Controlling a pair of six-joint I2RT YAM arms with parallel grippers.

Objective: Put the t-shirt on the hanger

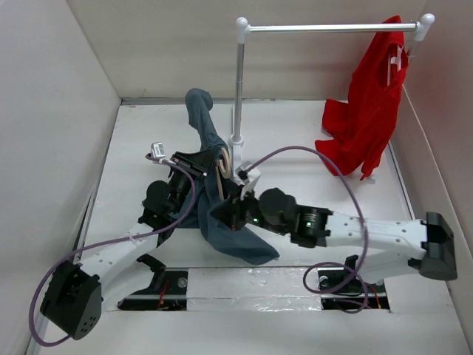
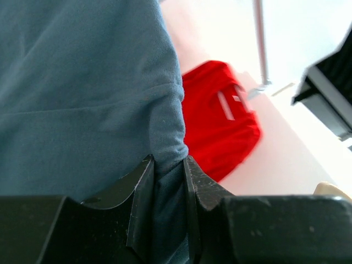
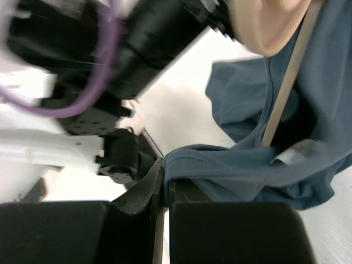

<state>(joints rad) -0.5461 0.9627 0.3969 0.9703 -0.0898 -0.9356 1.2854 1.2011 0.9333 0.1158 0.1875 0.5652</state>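
Enclosing white walls [image 1: 52,89], white table [image 1: 140,133] (t-shirt [image 1: 240,240] mid-table, red garment [image 1: 369,111] on rail [image 1: 325,28])

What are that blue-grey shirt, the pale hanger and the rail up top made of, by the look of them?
The t-shirt: soft knit fabric, probably cotton jersey; it looks matte, and it creases and drapes. The hanger: smooth and pale cream, likely plastic or painted wood; I cannot tell which. The rail: a shiny silver tube, apparently metal.

Bright even overhead light, blown-out whites, blurry wrist views
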